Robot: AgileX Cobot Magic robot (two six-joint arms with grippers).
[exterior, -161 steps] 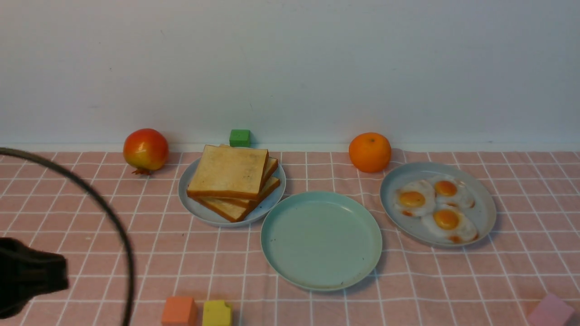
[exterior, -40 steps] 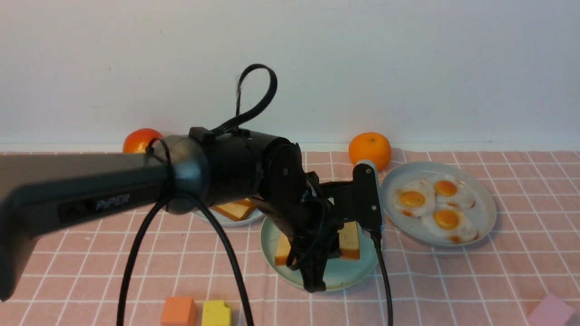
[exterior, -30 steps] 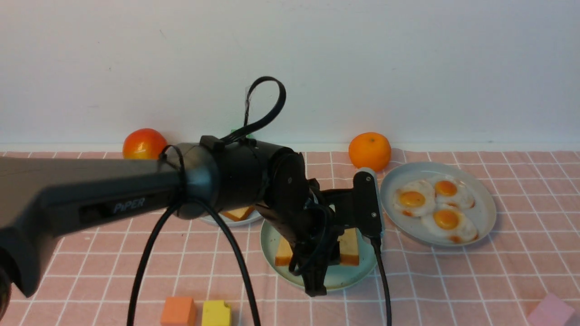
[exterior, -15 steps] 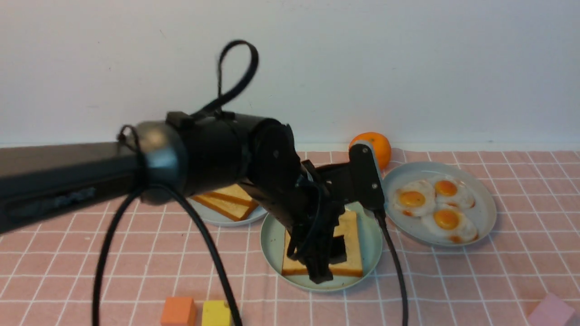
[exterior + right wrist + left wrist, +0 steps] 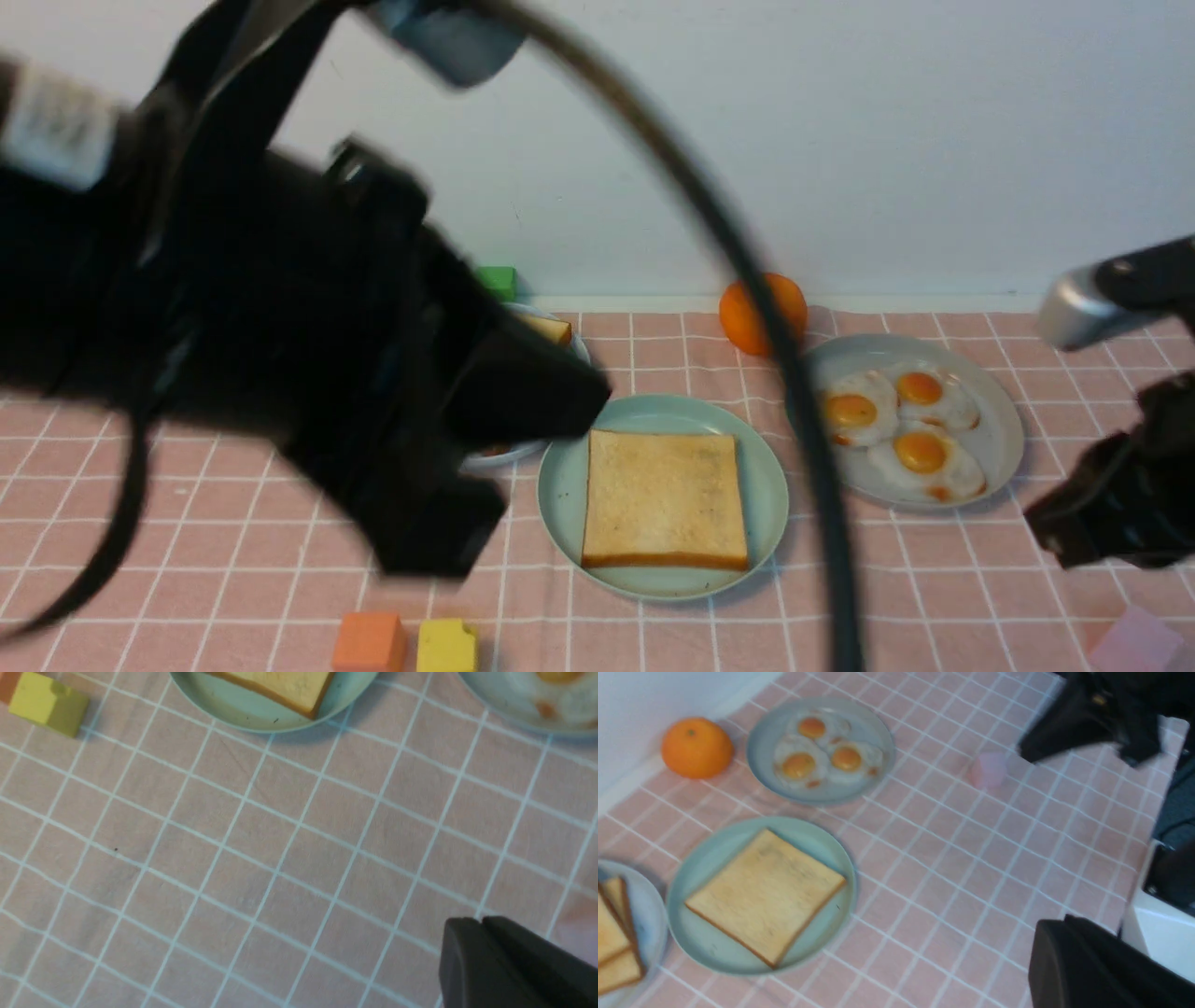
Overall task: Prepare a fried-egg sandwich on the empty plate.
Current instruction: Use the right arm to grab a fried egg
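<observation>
No fried-egg sandwich shows. One golden toast slice (image 5: 665, 495) lies flat on the mint-green plate (image 5: 560, 485), also in the left wrist view (image 5: 763, 900). Three fried eggs (image 5: 896, 420) lie on a blue-grey plate (image 5: 1001, 411) to its right. My left gripper (image 5: 1066, 921) is shut and empty, high above the cloth; its arm fills the front view's left as a dark blur. My right gripper (image 5: 481, 921) is shut and empty, well above bare cloth, in front of the egg plate, and shows dark at the right (image 5: 1041, 523).
More toast (image 5: 612, 933) lies stacked on the left blue-grey plate (image 5: 647, 905), mostly hidden behind my left arm in front. An orange (image 5: 761, 313) and a green block (image 5: 495, 280) sit by the wall. Orange (image 5: 369, 642), yellow (image 5: 446, 646) and pink (image 5: 1134, 642) blocks lie near the front edge.
My left gripper let go of the toast, which now lies flat on the mint-green plate, and its arm rose and drew back to the left. My right arm came in from the right.
</observation>
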